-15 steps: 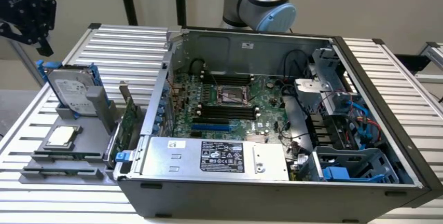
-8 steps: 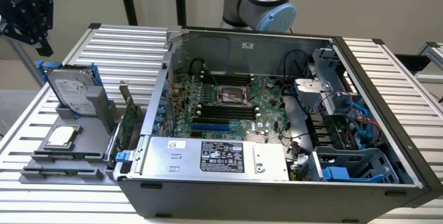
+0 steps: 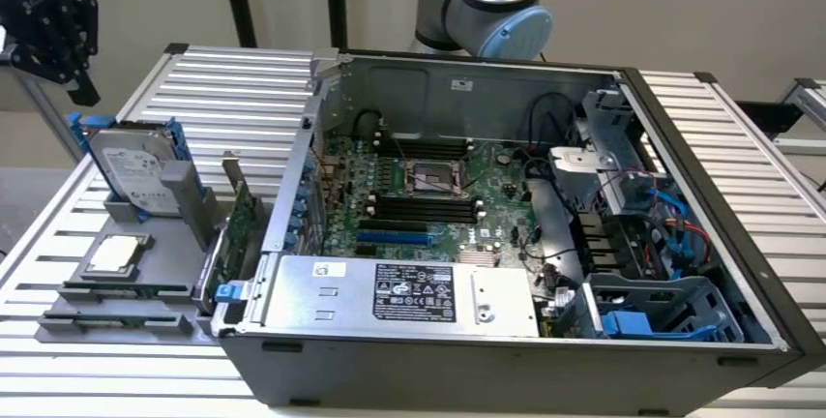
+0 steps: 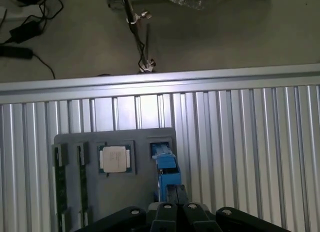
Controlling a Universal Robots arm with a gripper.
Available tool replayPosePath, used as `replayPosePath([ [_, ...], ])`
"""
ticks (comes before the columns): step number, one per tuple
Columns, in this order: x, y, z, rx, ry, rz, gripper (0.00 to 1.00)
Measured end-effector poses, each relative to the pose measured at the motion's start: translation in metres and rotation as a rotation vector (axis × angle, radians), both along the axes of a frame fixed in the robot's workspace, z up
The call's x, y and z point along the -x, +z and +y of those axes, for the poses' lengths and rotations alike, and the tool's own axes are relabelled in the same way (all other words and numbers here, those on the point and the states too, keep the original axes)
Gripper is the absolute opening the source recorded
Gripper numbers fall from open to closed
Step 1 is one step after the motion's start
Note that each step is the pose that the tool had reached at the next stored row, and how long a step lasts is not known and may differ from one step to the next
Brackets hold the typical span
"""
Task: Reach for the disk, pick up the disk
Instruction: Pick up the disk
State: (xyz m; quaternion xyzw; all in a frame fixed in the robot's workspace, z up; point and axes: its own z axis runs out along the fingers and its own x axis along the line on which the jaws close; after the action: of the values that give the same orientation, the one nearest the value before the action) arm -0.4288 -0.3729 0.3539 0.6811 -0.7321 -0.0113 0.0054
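Exterior view
gripper: I see it (image 3: 72, 70) high at the exterior view's left, hanging over the table's (image 3: 220, 74) edge. It holds nothing, and I can't read the fingers from this angle.
disk: the disk (image 3: 135, 168) stands on edge, leaning back, in the rear slot of the grey tray (image 3: 123, 326). Label faces the camera and the blue frame shows at the top and side. It sits below the gripper, well apart, no contact.
chip: the chip (image 3: 114, 253) lies flat on the tray, just in front of the disk.
case: the PC case (image 3: 516, 370) is open, beside the tray on the exterior view's right, with the motherboard exposed. The PSU (image 3: 400, 292) is along its near wall.
arm: the arm's base (image 3: 497, 2) is behind the case.

Wrist view
fingers: the two black tips (image 4: 171, 192) are pressed together with nothing between them.
gripper: it (image 4: 176, 189) points straight down at the tray (image 4: 70, 142).
disk: I see the disk (image 4: 165, 164) edge-on, a blue strip in its slot, lined up right under the fingertips.
chip: the chip (image 4: 116, 158) is next to the disk on the tray.
table: the ribbed metal table (image 4: 240, 142) is under the tray.
floor: the floor (image 4: 225, 37) shows beyond the table, with cables (image 4: 30, 27) lying on it.
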Motion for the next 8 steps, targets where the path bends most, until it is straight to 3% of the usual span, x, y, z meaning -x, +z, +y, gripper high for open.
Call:
replayPosePath([
  [3, 0.0001, -0.0010, 0.0000, 0.0010, 0.005, -0.0003, 0.12],
  [5, 0.0001, -0.0019, 0.0000, 0.0014, 0.008, -0.0004, 0.18],
  [7, 0.0001, -0.0031, 0.0001, 0.0018, 0.010, -0.0005, 0.30],
  [8, 0.0001, -0.0037, 0.0000, 0.0022, 0.012, -0.0005, 0.30],
])
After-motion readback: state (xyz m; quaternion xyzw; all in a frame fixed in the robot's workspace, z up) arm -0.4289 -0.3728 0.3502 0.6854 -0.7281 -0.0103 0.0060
